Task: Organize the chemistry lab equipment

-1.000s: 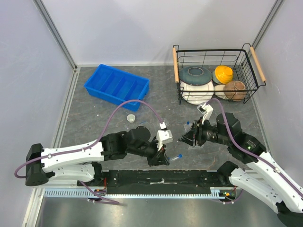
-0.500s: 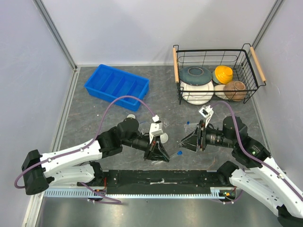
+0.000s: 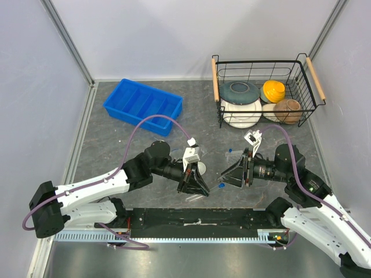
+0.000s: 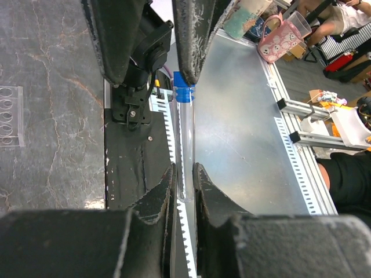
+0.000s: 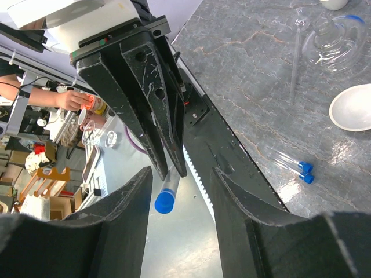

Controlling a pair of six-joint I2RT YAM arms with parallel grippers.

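My left gripper is shut on a blue-capped clear tube and holds it level above the table's near edge, cap pointing right. In the left wrist view the tube runs up from my left gripper. My right gripper is open and faces it, its jaws on either side of the capped end without touching it. Two more blue-capped tubes, a white round dish and glass beakers lie on the table. The clear tube rack lies flat.
A blue divided tray stands at the back left. A wire basket with ceramic bowls and plates stands at the back right. The black base plate and a metal rail run along the near edge.
My left gripper has lifted the tube a little higher and turned it toward the right gripper. My right gripper has levelled out and come up to the capped end.
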